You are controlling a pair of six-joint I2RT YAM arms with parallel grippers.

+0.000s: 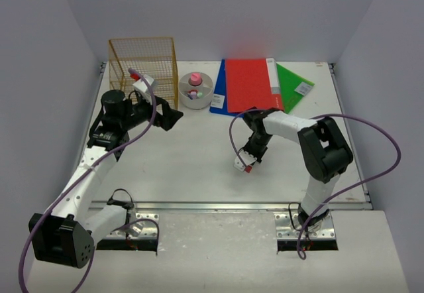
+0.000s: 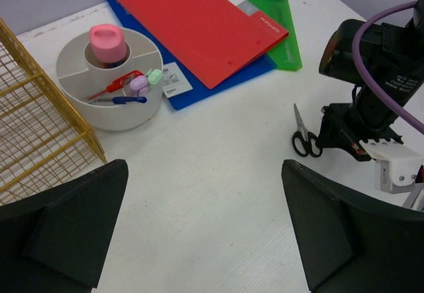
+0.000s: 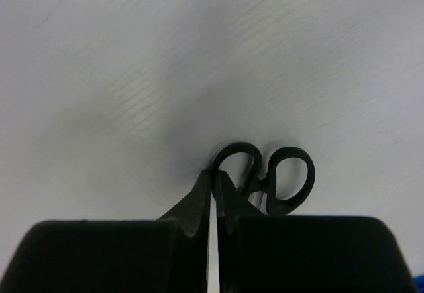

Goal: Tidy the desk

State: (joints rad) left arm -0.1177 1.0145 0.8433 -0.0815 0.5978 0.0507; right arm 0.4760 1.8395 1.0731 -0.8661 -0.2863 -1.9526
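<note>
Two arms bent inward above the tabletop (image 1: 192, 167). Left claw (image 2: 204, 174) spread wide, tilted down. Right claw (image 3: 213, 180) pressed together, pointing straight down, tabletop directly beneath, scissors (image 3: 264, 174) handles at its tips.

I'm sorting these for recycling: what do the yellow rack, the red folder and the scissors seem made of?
Rack: thin metal wire with a gold-coloured finish, judging by its open grid. Red folder: likely plastic sheet, smooth, slightly glossy. Scissors: grey metal blades; black handles look like matte plastic.
</note>
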